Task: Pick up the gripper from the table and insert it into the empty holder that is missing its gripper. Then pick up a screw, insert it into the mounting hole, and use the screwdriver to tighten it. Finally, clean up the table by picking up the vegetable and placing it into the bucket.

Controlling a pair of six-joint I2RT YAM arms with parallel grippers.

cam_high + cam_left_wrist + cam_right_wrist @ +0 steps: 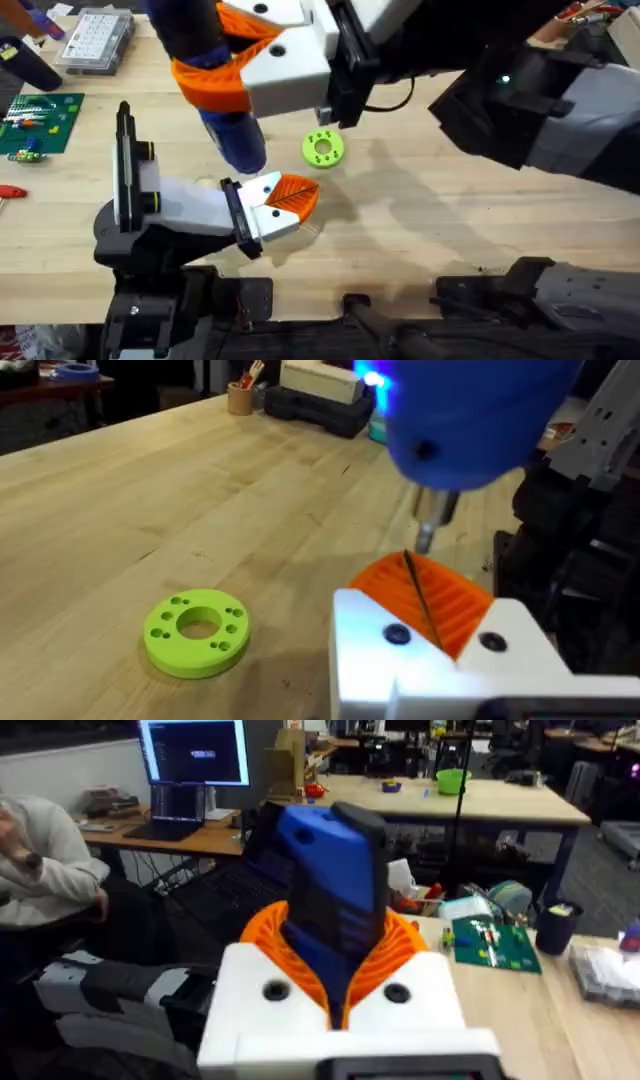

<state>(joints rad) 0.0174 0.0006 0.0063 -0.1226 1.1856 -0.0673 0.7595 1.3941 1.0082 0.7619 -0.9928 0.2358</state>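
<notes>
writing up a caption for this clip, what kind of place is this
Probably a robotics or electronics lab workshop. A green circuit board and a clear parts organizer box sit on the wooden workbench, and the right wrist view shows a computer monitor and more cluttered benches behind.

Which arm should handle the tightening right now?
Right. The right hand already grips the blue screwdriver, held bit-down over the table beside the green disc. The left hand sits low just below the bit with its pads closed, so it looks better kept as support.
</notes>
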